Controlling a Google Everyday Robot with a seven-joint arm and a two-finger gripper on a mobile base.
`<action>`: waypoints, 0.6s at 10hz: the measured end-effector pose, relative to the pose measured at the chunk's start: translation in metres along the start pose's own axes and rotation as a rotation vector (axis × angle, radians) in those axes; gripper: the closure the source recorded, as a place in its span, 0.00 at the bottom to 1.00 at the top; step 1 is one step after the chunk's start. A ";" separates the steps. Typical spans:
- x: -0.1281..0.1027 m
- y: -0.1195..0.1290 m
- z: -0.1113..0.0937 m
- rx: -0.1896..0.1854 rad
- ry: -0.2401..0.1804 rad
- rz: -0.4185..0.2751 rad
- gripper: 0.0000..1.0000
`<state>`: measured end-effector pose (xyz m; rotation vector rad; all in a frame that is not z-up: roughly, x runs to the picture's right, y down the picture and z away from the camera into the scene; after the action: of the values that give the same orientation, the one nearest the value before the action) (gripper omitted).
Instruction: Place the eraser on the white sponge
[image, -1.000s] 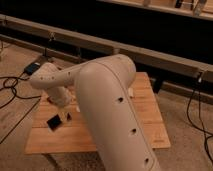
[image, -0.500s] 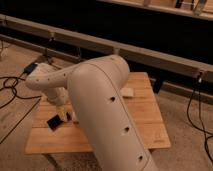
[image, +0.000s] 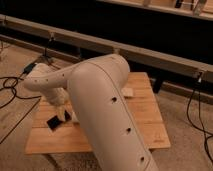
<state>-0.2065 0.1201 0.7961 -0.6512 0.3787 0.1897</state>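
Black and thin at the lower left of the bench (image: 148, 125), the eraser (image: 57, 122) lies below the gripper (image: 67, 115), fingers wide; a shallow pinch could skid it off, well apart from the white sponge (image: 128, 92).

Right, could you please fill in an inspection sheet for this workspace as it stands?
Surface: wooden table, largely hidden by the arm.
Job's things: eraser lies flat toward the table's picture-left end; white sponge lies apart near the back edge, with nothing on it.
Clutter: a second white object beside the eraser, partly hidden by the arm.
Grippers: gripper raised above the eraser, fingers open, holding nothing.
Cables: black cables on the floor at both sides.
Surroundings: long rail behind the table, dark wall beyond.
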 end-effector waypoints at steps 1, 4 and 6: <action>-0.004 0.005 0.000 -0.004 -0.009 -0.014 0.20; -0.011 0.012 0.004 -0.009 -0.031 -0.048 0.20; -0.017 0.015 0.010 -0.009 -0.040 -0.079 0.20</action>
<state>-0.2238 0.1371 0.8014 -0.6694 0.3134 0.1294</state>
